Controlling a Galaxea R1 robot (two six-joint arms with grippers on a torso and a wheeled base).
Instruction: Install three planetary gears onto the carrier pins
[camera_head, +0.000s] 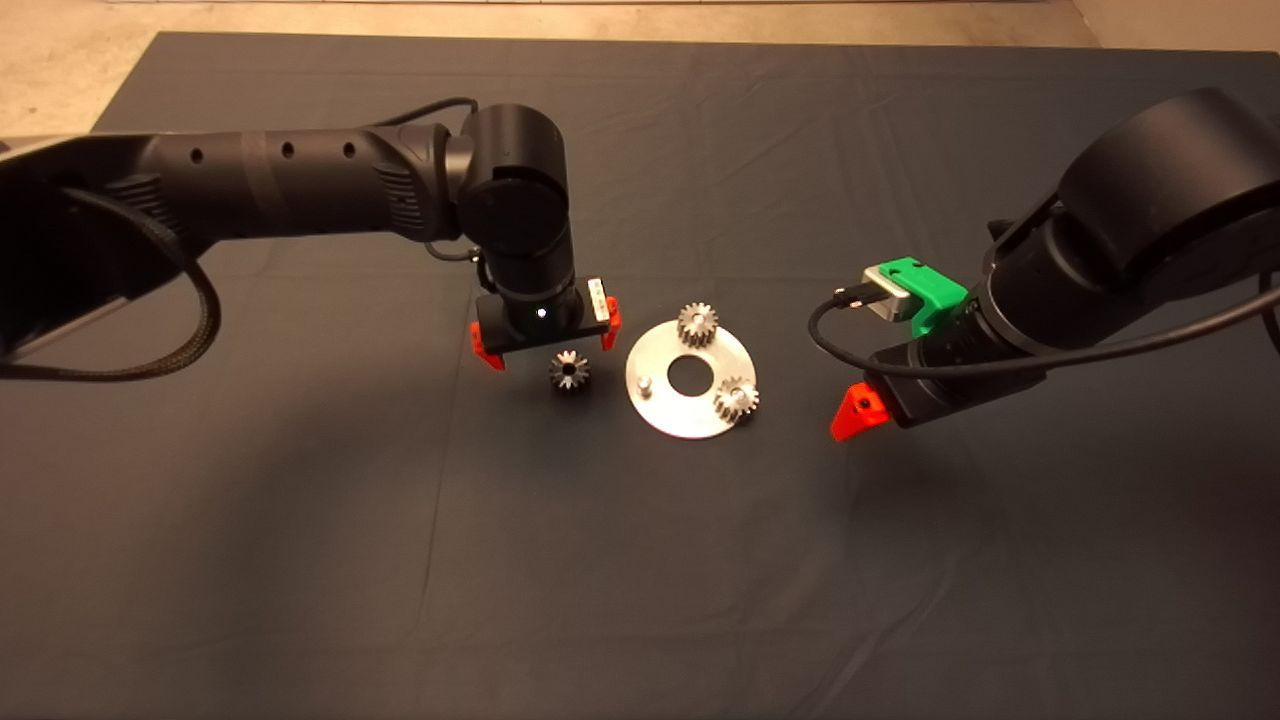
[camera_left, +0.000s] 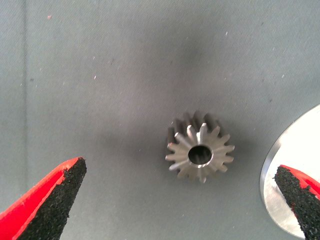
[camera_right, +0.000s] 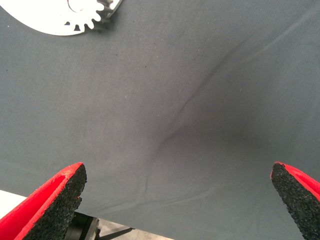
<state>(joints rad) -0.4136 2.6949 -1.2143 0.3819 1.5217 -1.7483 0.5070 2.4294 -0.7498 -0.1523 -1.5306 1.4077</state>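
- My left claw (camera_head: 545, 350) hangs over the bench (camera_head: 300, 560), just left of the disc (camera_head: 690, 410), fingers spread wide and holding nothing.
- In my left wrist view the loose gear (camera_left: 200, 152) lies flat on the mat between the two pads (camera_left: 60, 200), touching neither; the disc's edge (camera_left: 295, 170) shows just beside it.
- From the head view, that loose gear (camera_head: 569, 371) sits on the mat close to the disc but apart from it.
- Two gears are already on the disc: one (camera_head: 698, 324) at its far edge, one (camera_head: 736, 399) at its right edge.
- The third pin (camera_head: 645, 381) stands bare on the disc's left side, nearest the loose gear.
- My right claw (camera_head: 860, 410) waits right of the disc, well apart, fingers open and empty.
- My right wrist view shows bare mat between its pads (camera_right: 55, 200), with a bit of the disc (camera_right: 50, 22) and a gear's teeth (camera_right: 87, 22) at the edge.
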